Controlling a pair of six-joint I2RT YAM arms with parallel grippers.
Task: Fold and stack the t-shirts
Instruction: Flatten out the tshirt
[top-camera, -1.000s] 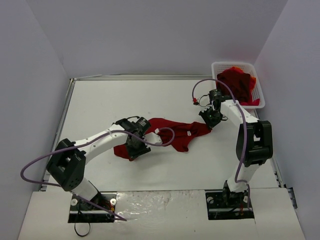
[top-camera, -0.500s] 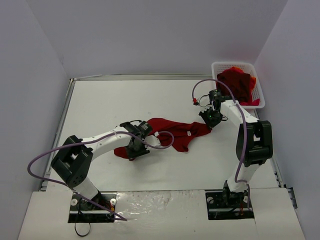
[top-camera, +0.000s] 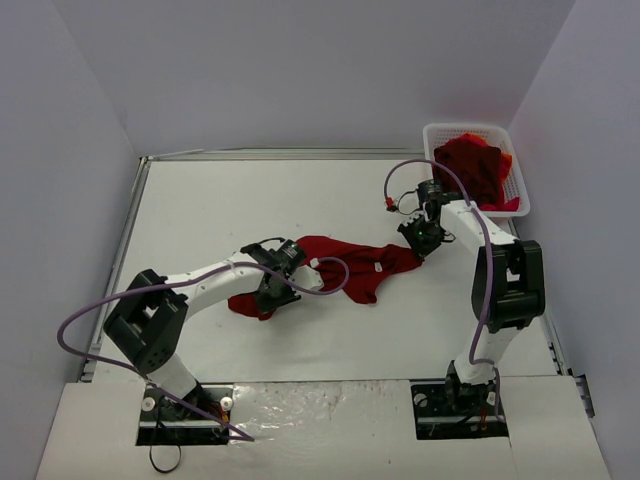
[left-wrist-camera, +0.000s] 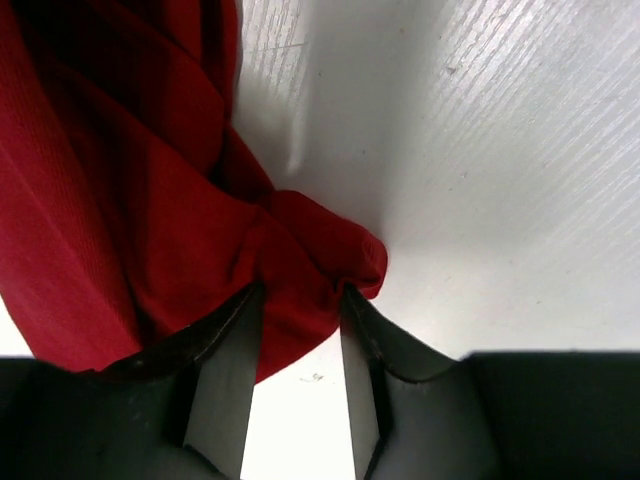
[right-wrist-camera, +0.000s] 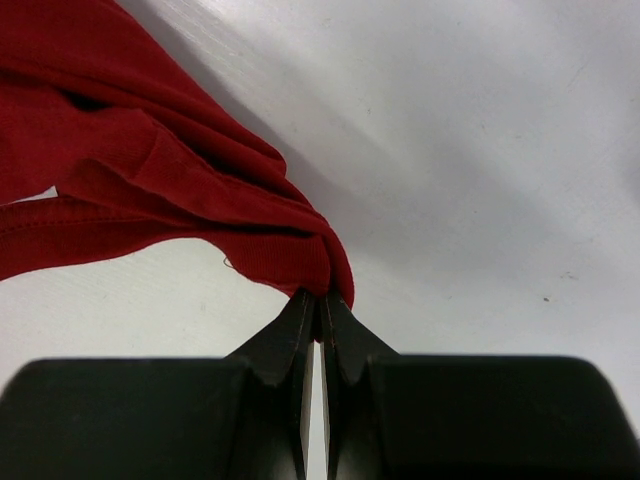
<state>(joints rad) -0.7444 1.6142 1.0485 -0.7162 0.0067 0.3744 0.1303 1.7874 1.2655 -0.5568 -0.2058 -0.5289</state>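
A dark red t-shirt (top-camera: 345, 262) lies stretched and crumpled across the middle of the table between both arms. My left gripper (top-camera: 268, 297) is at its left end. In the left wrist view a bunched fold of the t-shirt (left-wrist-camera: 120, 200) fills the gap between the left gripper's (left-wrist-camera: 300, 295) fingertips, which are open over it. My right gripper (top-camera: 418, 243) holds the right end. In the right wrist view the right gripper (right-wrist-camera: 322, 295) is shut on a thin corner of the t-shirt (right-wrist-camera: 150, 190).
A white mesh basket (top-camera: 470, 130) stands at the back right with more red t-shirts (top-camera: 475, 170) piled in it, just behind the right arm. Purple cables loop over both arms. Raised edges border the table at left and back.
My left arm has shifted slightly, its elbow swinging right and the gripper edging along the cloth's left end. The right arm and its grip have not moved.
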